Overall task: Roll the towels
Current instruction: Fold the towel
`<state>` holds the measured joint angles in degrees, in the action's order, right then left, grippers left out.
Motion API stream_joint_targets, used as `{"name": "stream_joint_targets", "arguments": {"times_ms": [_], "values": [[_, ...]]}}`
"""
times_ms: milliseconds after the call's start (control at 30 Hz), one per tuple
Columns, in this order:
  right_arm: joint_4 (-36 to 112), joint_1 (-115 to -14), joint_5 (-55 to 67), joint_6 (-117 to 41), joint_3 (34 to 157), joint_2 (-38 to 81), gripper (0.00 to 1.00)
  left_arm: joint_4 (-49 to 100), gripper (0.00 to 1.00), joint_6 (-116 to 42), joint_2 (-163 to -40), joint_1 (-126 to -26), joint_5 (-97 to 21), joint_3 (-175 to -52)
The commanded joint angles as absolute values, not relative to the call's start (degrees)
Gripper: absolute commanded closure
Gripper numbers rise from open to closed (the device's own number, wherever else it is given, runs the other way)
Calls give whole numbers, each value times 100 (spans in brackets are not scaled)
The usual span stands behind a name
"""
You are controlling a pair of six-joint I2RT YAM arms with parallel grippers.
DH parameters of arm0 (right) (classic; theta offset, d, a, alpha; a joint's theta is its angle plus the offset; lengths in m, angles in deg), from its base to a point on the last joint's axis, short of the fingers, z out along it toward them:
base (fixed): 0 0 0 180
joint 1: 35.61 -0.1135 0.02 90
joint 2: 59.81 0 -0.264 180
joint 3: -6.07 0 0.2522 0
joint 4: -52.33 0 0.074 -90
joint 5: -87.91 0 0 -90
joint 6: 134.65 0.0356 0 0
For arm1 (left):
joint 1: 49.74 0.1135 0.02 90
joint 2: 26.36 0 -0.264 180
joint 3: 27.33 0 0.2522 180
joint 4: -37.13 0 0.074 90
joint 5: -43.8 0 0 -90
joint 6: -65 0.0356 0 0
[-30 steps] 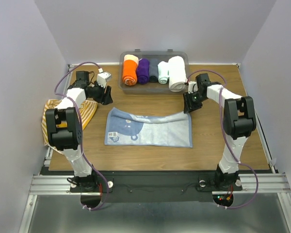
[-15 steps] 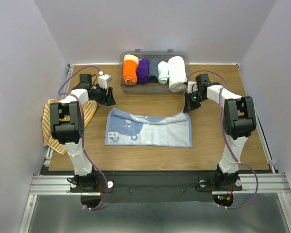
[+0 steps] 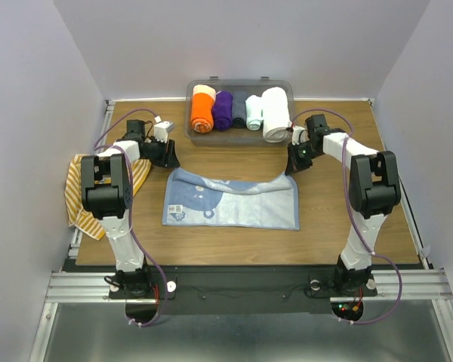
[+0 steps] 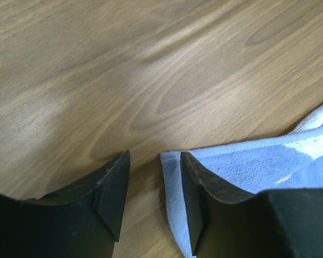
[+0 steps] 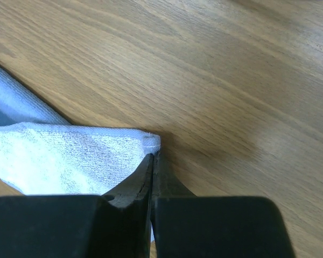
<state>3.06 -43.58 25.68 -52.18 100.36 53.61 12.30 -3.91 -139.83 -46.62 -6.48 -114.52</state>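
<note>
Right gripper (image 5: 152,161) is pinching the far right corner of the pale blue towel (image 3: 234,202); left gripper (image 4: 153,188) is gaping astride its far left corner, that arm partly hiding the striped towel (image 3: 139,175).

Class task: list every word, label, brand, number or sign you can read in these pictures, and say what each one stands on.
No text is legible in any view.
Small white label on the pale blue cloth towel: print too small to read.
Yellow-and-white striped cloth towel: no lettering shows.
Wrist views: no writing at all.
</note>
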Motion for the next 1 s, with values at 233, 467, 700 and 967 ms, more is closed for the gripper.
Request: {"name": "stream_joint_targets", "arguments": {"times_ms": [233, 467, 700, 967], "values": [[447, -4379, 2691, -5256, 10060, 5066, 99, 1115, 53, -364, -13982, -4648, -252, -11044], [464, -4370, 2735, -5300, 10042, 5066, 99, 1045, 57, -399, -14026, -4648, -217, -11096], [456, -4370, 2709, -5326, 10078, 5040, 100, 799, 57, -197, -13851, -4648, -322, -10947], [464, -4361, 2744, -5362, 9999, 5023, 99, 878, 66, -302, -13851, -4657, -234, -10885]]}}
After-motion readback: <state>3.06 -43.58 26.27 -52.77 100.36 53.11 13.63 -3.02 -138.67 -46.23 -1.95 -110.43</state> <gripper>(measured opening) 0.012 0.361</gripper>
